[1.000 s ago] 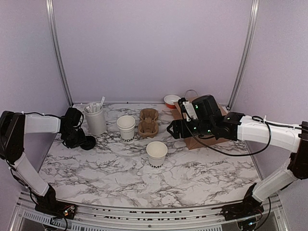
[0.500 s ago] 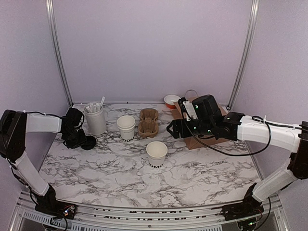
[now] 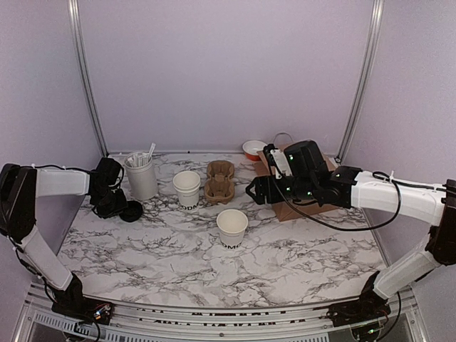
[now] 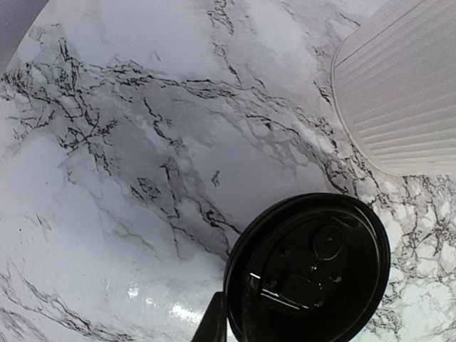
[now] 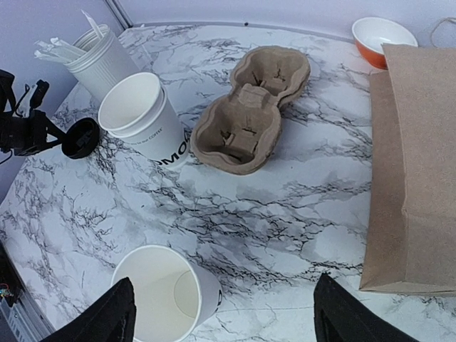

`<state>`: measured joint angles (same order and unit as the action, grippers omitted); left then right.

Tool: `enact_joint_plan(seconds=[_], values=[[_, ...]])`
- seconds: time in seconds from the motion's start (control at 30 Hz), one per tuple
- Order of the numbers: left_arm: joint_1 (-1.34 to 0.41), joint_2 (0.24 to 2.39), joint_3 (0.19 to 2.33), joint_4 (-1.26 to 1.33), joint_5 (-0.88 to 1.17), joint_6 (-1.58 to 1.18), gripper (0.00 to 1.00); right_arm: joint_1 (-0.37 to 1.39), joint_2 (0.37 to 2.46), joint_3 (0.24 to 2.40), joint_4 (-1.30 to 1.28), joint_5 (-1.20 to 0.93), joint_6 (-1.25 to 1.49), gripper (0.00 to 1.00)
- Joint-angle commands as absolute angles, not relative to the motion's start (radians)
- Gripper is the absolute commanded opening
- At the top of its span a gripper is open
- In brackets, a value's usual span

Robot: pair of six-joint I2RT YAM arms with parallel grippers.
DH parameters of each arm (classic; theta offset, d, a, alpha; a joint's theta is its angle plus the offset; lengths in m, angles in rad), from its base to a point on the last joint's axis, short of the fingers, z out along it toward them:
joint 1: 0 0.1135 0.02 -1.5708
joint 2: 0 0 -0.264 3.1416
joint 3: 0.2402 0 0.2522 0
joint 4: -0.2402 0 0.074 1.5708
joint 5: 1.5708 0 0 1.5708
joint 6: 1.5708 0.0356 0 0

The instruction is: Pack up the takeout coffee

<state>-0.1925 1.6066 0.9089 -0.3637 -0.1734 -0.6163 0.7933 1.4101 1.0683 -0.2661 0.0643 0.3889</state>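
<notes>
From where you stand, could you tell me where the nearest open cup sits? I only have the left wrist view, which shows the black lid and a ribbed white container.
Observer: The nearest open cup stands just right of that ribbed canister.
Operator: Thank you. Is there another one?
Observer: Yes, a second cup, also lidless, stands mid-table, closer to the arm bases.
Operator: What is happening further right, please?
Observer: The right end effector hovers open, to the right of the pulp tray.
</notes>
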Motion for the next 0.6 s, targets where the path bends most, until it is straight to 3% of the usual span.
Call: enact_joint_plan(seconds=[0.0,0.13,0.23,0.33,0.57], values=[[-0.189,1.574,0.921,-0.411,-0.163,-0.595,0.07,0.788,1.432,1.086,-0.236,0.048,0.396,0.83],[-0.188,1.576,0.915,-0.412,-0.165,-0.593,0.06,0.788,1.434,1.085,-0.236,0.045,0.396,0.83],[-0.188,1.590,0.919,-0.410,-0.164,-0.595,0.20,0.788,1.434,1.084,-0.235,0.044,0.397,0.82],[-0.190,1.602,0.930,-0.409,-0.157,-0.600,0.27,0.790,1.433,1.081,-0.233,0.044,0.398,0.82],[-0.191,1.640,0.960,-0.411,-0.156,-0.594,0.26,0.790,1.430,1.073,-0.230,0.045,0.399,0.82]])
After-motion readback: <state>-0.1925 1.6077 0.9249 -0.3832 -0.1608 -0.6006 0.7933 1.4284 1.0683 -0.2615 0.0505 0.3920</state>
